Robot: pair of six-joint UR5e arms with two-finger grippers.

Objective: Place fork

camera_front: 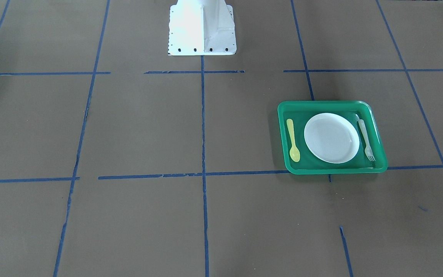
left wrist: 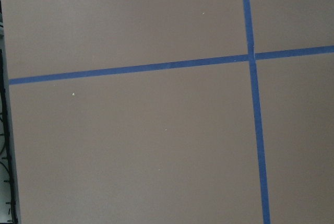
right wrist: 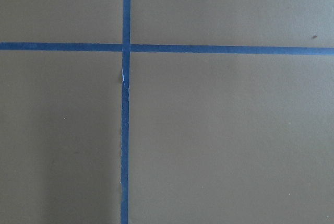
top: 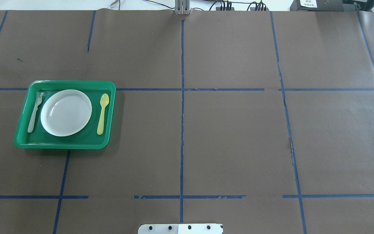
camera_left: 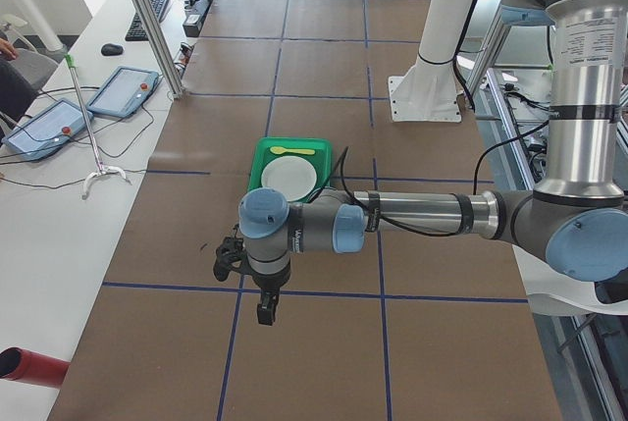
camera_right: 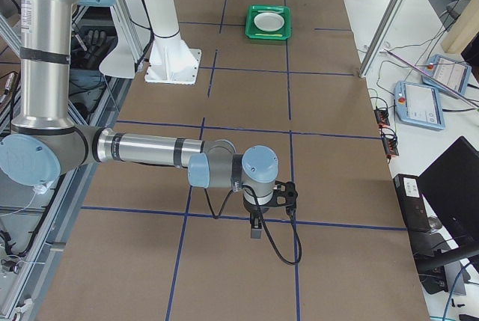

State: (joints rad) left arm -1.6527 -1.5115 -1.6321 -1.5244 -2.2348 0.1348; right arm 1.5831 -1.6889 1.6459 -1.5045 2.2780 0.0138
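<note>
The fork (top: pixel 34 112) is laid in the green tray (top: pixel 64 144) just beside the white plate (top: pixel 66 112), probably finished, and is best left undisturbed. For the left gripper (camera_left: pixel 264 315) and right gripper (camera_right: pixel 255 231), the opening cannot be told.

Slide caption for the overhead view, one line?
Green tray holds a white plate with the fork on its left and a yellow spoon on its right.

Brown table (top: pixel 239 130), blue tape grid (top: pixel 182 130); white side desk (camera_left: pixel 49 244), aluminium post (camera_left: pixel 149 19).
</note>
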